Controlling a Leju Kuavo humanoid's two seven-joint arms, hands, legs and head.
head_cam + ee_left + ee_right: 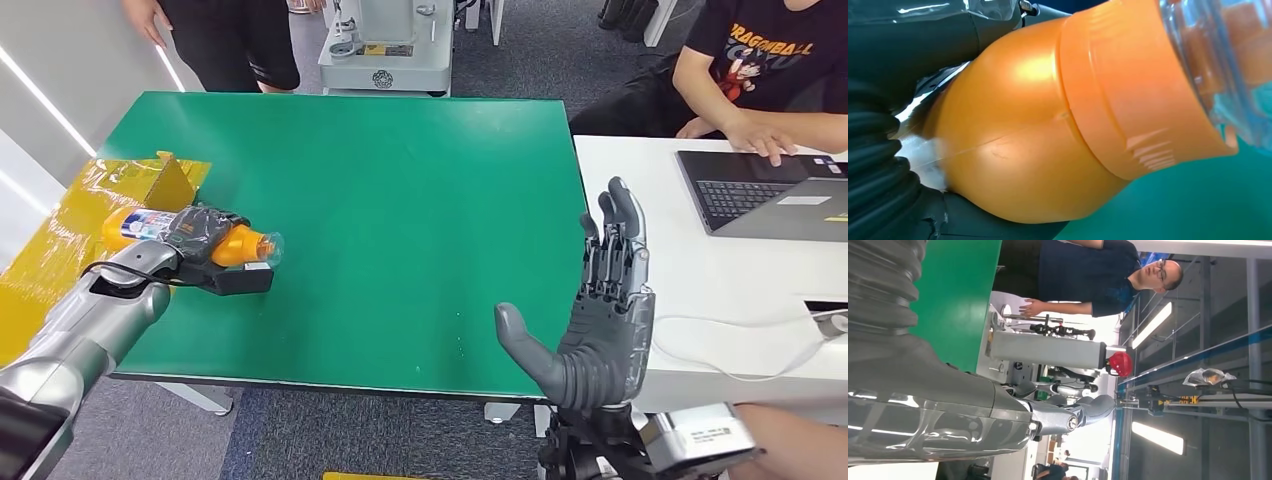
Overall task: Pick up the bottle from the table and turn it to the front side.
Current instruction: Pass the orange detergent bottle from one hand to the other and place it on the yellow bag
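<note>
Bottle (190, 237) gripped in left hand (200, 240) fingers, lying sideways at table (400, 200) level; turning left. Right hand (600, 320) spread, empty.

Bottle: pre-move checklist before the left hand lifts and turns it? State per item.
1. Left hand wrapped around the bottle: ok; its fingers cover the middle.
2. Bottle off the green table: cannot tell; it lies on its side at the table's left edge, cap end pointing right.
3. Label facing front: cannot tell; the hand hides most of it.
4. Grip snug: ok in the left wrist view, the orange shoulder sits against the hand.
5. Right hand out of the way: ok; open, raised at the table's right edge.
6. Room to turn: not ok; yellow cardboard sits right beside the bottle.
</note>
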